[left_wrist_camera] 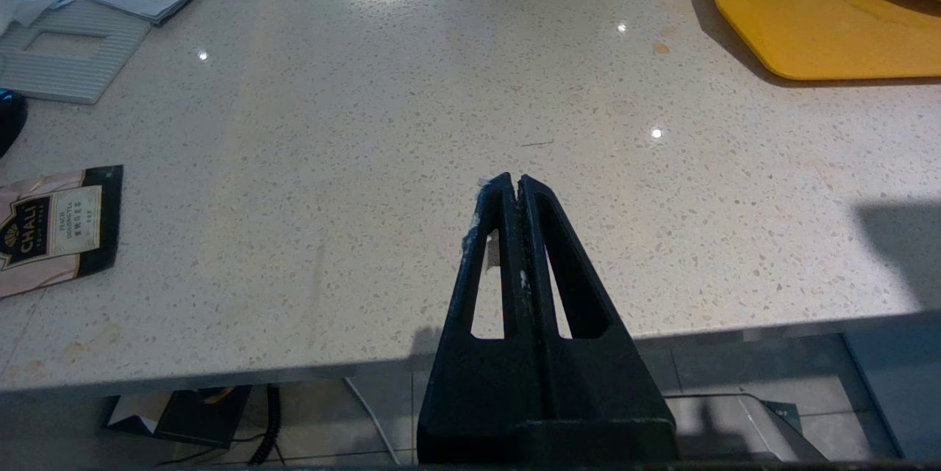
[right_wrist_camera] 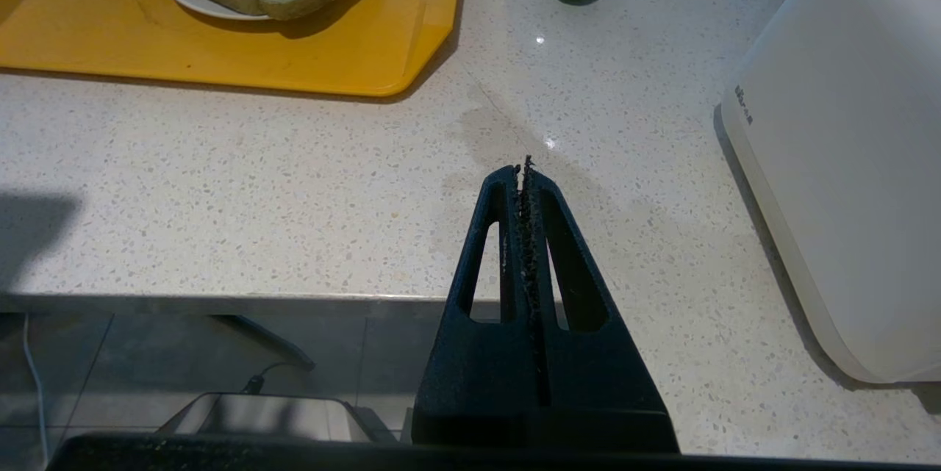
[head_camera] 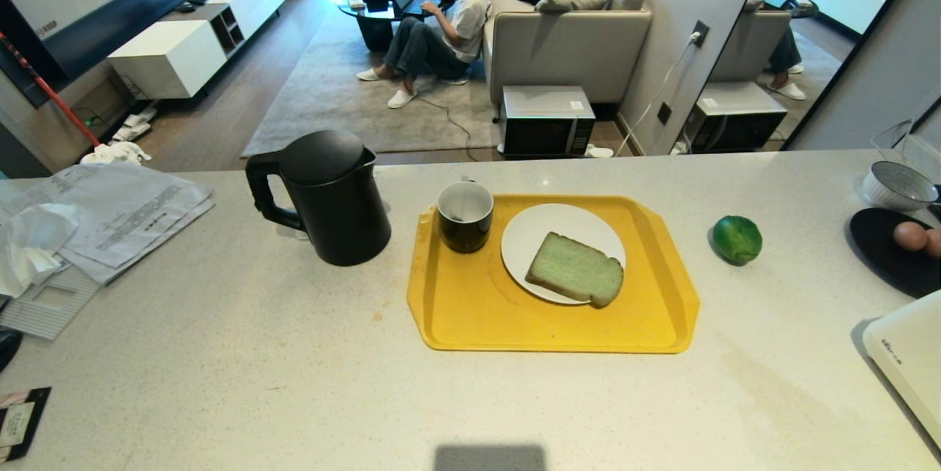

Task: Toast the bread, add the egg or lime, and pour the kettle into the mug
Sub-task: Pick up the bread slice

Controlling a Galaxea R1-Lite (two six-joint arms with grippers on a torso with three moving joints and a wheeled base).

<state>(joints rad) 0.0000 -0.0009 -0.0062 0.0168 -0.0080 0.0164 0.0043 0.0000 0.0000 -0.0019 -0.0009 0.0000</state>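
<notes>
The bread (head_camera: pixel 575 268) lies on a white plate (head_camera: pixel 533 232) on the yellow tray (head_camera: pixel 470 309), long axis running far-left to near-right. The right hand (right_wrist_camera: pixel 526 166), fingers together and empty, is nearer it than the left hand (left_wrist_camera: pixel 514 181), likewise together; the bread lies far-left of the right hand.

Head camera looks down over the counter; both low wrist cameras share its yellow tray (head_camera: pixel 470 309).

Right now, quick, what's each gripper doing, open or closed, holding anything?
Left gripper: closed, holding nothing, over the counter's near edge.
Right gripper: closed, holding nothing, likewise.
</notes>
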